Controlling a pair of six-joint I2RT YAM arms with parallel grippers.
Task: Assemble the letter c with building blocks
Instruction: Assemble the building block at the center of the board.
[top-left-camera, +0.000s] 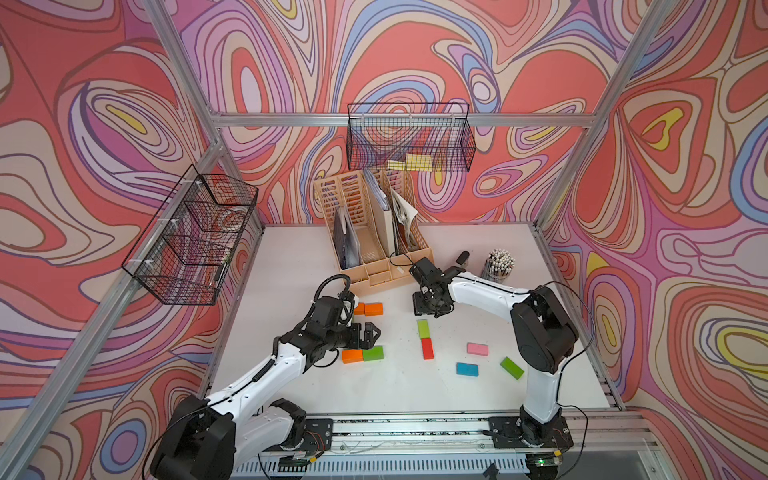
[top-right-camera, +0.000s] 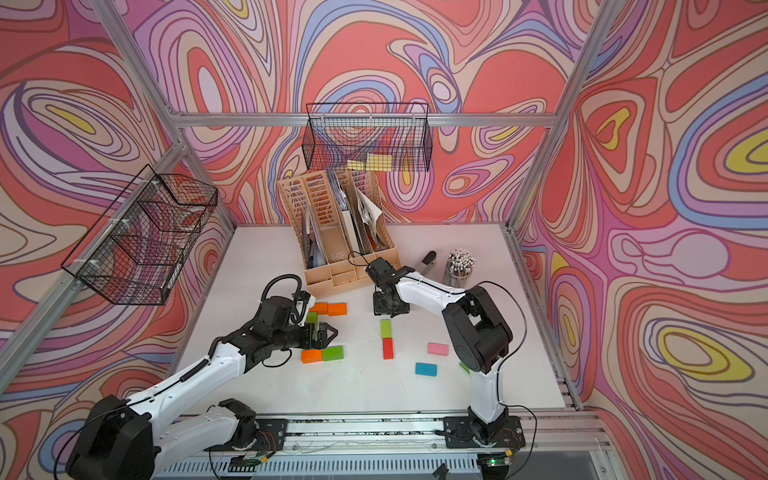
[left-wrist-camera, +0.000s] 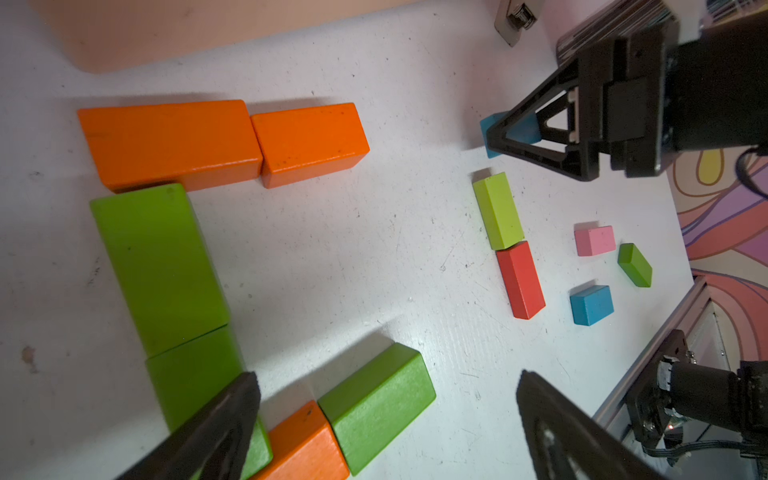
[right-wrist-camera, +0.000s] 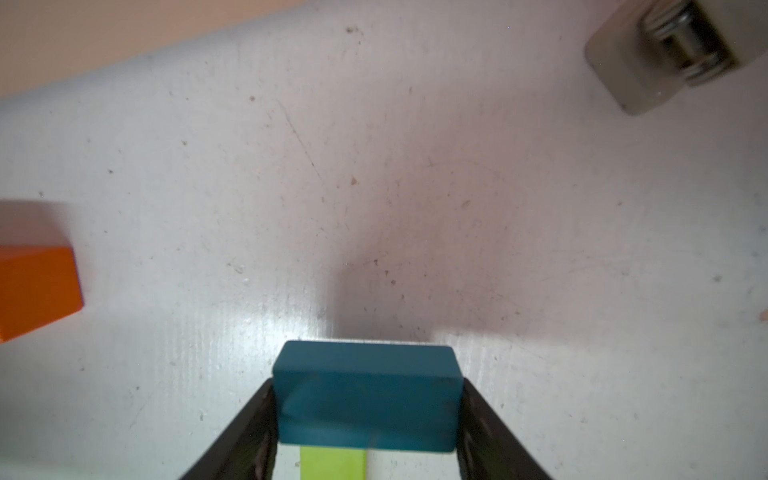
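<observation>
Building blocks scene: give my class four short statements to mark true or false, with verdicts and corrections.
1. The right jaws grip a blue block. True.
2. The left jaws grip an orange block. False: they stand wide open, holding nothing.
3. The red block touches the lime-green block end to end. True.
4. The pink block lies in a wire basket. False: it lies on the table.
</observation>
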